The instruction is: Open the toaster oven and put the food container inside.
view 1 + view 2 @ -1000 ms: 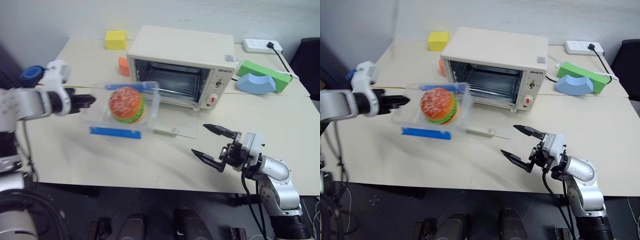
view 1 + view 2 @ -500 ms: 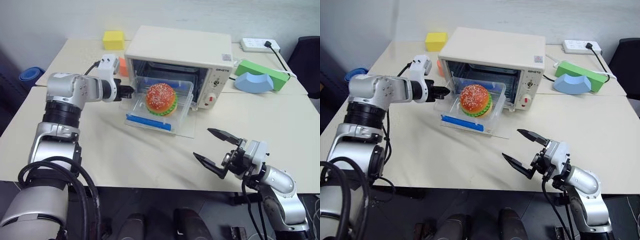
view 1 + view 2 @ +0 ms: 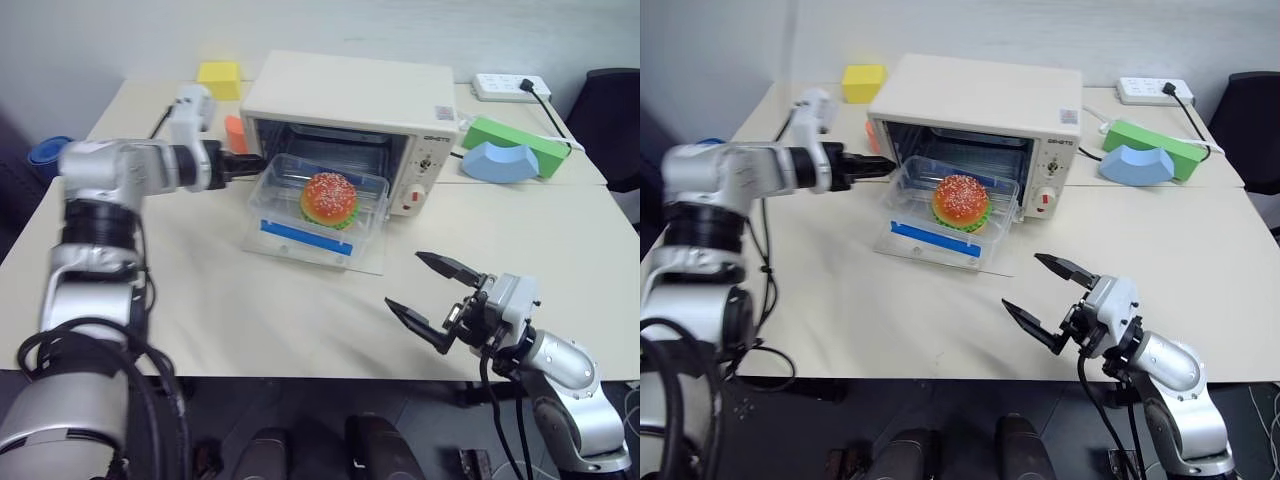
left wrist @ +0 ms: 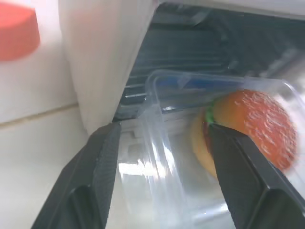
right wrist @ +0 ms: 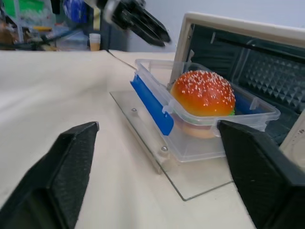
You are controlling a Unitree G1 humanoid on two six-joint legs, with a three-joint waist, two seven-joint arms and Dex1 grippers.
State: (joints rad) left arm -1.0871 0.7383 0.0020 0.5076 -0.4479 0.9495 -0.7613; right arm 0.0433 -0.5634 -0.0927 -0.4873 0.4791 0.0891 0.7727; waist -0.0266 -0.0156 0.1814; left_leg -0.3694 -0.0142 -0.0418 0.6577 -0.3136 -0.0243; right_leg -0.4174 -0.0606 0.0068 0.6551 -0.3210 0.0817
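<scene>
Half the clear plastic food container sits on the cream-white toaster oven's dropped glass door — push it level, fully in. Left gripper fingers parted at its corner; right gripper fingers spread, empty.

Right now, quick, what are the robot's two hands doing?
Left gripper: open around the clear plastic food container's corner, not gripping.
Right gripper: open, empty.

A plain pale wall ran behind two cream tables set edge to edge, a seam between them. A black chair stood at the far right. A blue object sat off the tables' left edge. The floor beneath was dark. Light fell evenly.
</scene>
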